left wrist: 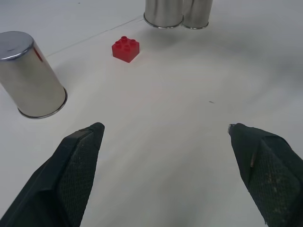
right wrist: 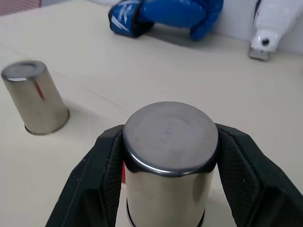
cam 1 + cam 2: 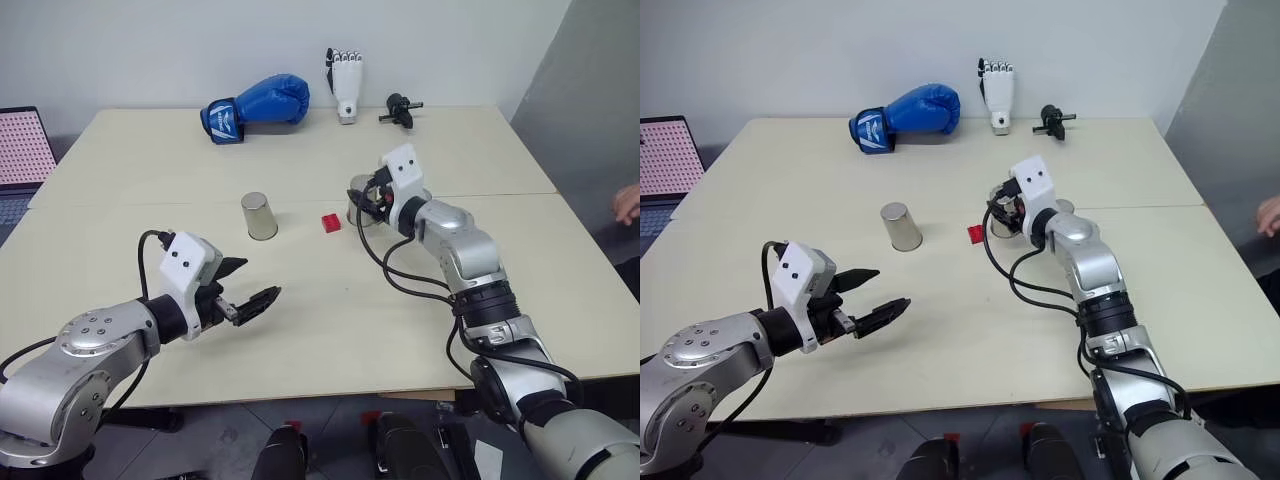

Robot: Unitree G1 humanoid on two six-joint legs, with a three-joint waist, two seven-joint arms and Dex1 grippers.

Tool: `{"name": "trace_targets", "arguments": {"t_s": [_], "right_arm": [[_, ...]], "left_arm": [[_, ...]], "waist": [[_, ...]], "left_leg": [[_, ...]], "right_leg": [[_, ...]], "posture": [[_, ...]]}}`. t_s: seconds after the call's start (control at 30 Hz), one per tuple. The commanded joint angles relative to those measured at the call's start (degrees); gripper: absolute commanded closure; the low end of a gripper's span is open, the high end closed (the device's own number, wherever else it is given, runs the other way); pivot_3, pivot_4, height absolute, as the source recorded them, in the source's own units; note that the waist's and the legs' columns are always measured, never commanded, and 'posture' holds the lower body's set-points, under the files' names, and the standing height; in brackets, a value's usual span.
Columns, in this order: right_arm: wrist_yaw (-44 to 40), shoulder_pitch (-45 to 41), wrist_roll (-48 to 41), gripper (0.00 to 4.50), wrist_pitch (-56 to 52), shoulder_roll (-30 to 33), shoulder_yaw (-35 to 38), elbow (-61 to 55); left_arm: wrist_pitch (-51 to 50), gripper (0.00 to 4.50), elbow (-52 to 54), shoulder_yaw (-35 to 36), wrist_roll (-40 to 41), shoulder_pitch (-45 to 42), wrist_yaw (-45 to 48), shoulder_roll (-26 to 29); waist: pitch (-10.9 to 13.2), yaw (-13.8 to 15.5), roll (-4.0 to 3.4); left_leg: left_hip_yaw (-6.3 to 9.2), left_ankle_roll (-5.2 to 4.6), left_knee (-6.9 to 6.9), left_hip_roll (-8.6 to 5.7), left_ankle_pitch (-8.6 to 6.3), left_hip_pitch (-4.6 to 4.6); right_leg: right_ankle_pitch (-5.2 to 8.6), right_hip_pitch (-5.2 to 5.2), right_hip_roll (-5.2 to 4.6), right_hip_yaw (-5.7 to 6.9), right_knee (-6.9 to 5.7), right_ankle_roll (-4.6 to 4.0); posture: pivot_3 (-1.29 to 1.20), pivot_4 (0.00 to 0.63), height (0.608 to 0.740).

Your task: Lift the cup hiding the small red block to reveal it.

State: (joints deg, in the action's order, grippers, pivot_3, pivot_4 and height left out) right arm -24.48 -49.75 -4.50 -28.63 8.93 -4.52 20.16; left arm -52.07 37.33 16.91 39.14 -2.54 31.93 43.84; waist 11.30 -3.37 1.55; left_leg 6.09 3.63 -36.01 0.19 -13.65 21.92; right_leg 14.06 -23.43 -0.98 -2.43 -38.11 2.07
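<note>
The small red block [image 3: 330, 222] stands uncovered on the table, also seen in the left wrist view [image 1: 125, 49]. Just to its right my right gripper [image 3: 364, 203] is shut on a silver cup [image 2: 168, 156], gripping it upside down by its sides. I cannot tell whether its rim is off the table. A second cup [image 3: 259, 216] stands upside down to the block's left. A third cup [image 3: 1066, 208] peeks out behind my right wrist. My left gripper [image 3: 260, 280] hovers open and empty over the near left of the table.
At the table's far edge lie a blue boxing glove [image 3: 258, 108], a white robotic hand [image 3: 345, 85] and a small black part [image 3: 400, 108]. A pink screen [image 3: 22, 148] stands off the left edge. A person's hand [image 3: 628, 203] shows at the right.
</note>
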Motion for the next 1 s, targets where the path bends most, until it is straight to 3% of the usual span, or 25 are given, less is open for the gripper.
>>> {"name": "trace_targets", "arguments": {"t_s": [0.03,0.17,0.27,0.43,0.67,0.87,1.0], "right_arm": [[1.7,0.3,-0.2,1.68,0.1,-0.5,1.2,2.0],[1.7,0.3,-1.1,0.60,-0.2,-0.3,2.0,2.7],[1.3,0.5,-1.2,0.05,-1.0,0.5,2.3,0.9],[-1.7,0.4,-5.7,0.01,-9.9,4.2,4.4,-13.6],[-10.4,9.1,-16.7,0.01,-31.7,19.9,6.5,-38.9],[-13.3,18.8,-22.6,0.01,-37.8,26.4,6.8,-47.7],[-12.8,23.8,-24.0,0.01,-37.9,26.9,5.8,-49.9]], "left_arm": [[1.7,0.00,0.1,1.0,-0.8,-0.9,0.6,1.5],[2.1,0.00,-1.2,1.6,-0.9,-1.4,1.4,2.5],[2.5,0.00,-1.7,1.7,-1.1,-1.4,1.7,3.0],[2.3,0.00,-1.5,2.2,-0.8,-1.2,1.8,3.4],[2.3,0.00,-3.8,6.0,-0.9,0.7,5.0,6.7],[2.6,0.00,-5.5,7.8,-1.1,1.1,7.1,8.5],[3.0,0.00,-6.8,7.8,-1.3,0.3,8.3,9.5]], "waist": [[0.0,0.0,0.00],[0.0,0.1,0.00],[0.0,0.1,0.00],[0.0,0.1,-0.05],[0.0,0.5,-0.02],[0.0,0.4,-0.05],[0.0,0.3,-0.02]], "left_leg": [[-0.01,0.00,0.00,0.00,0.00,0.01],[-0.03,0.00,0.00,-0.01,0.00,0.03],[-0.03,0.00,0.01,-0.01,0.00,0.07],[-0.02,0.00,0.01,-0.01,0.00,0.12],[0.07,0.00,0.05,0.00,-0.02,0.16],[-0.04,-0.01,0.04,0.04,-0.02,0.13],[-0.09,-0.01,0.03,0.16,-0.02,0.09]], "right_leg": [[-0.01,0.00,0.00,-0.01,0.01,-0.01],[-0.02,-0.01,-0.01,-0.03,0.03,-0.02],[-0.01,-0.03,-0.01,-0.02,0.05,-0.02],[0.00,-0.08,-0.01,-0.02,0.05,0.01],[0.19,-0.06,-0.02,0.08,0.13,0.13],[0.25,-0.08,-0.03,0.04,0.12,0.13],[0.24,-0.07,0.04,0.07,0.11,0.14]], "posture": [[0.00,0.150,0.740],[0.00,0.150,0.740],[0.00,0.150,0.740],[0.00,0.150,0.740],[0.00,0.150,0.740],[0.00,0.150,0.740],[0.00,0.150,0.740]]}}
